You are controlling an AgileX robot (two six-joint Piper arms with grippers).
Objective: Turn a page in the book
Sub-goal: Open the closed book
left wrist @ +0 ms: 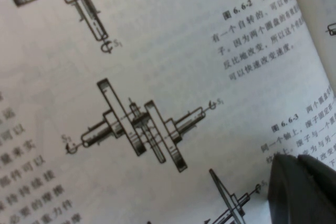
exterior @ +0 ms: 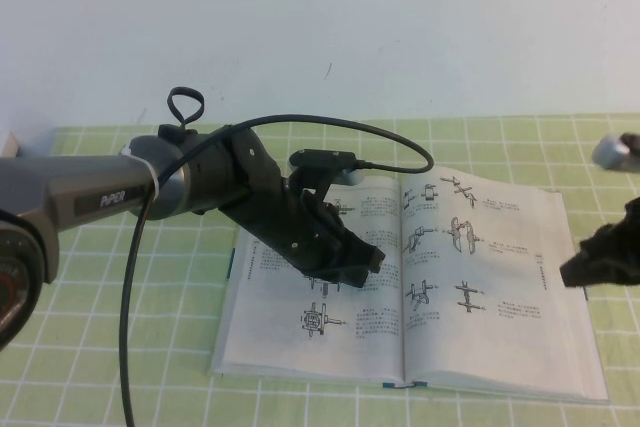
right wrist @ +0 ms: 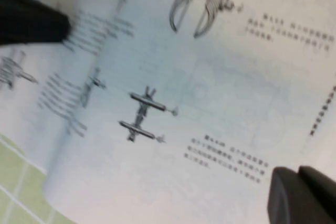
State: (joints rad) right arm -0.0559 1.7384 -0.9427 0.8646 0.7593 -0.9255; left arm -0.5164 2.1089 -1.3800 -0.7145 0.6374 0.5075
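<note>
An open book [exterior: 480,287] with text and machine drawings lies flat on the green checked table [exterior: 110,347]. My left gripper [exterior: 362,265] is over the book's left page [exterior: 290,332], close to the spine. In the left wrist view its black fingertips [left wrist: 294,187] are pressed together right above that page [left wrist: 157,51]. My right gripper [exterior: 578,270] is at the right edge of the right page [exterior: 500,337]. In the right wrist view its fingertips [right wrist: 286,198] are together just above the page [right wrist: 220,93]. The left gripper [right wrist: 31,22] also shows there as a dark shape.
A black cable [exterior: 130,277] hangs from the left arm [exterior: 110,197] over the table's left side. A white wall [exterior: 320,27] stands behind the table. A grey object [exterior: 612,151] sits at the far right edge.
</note>
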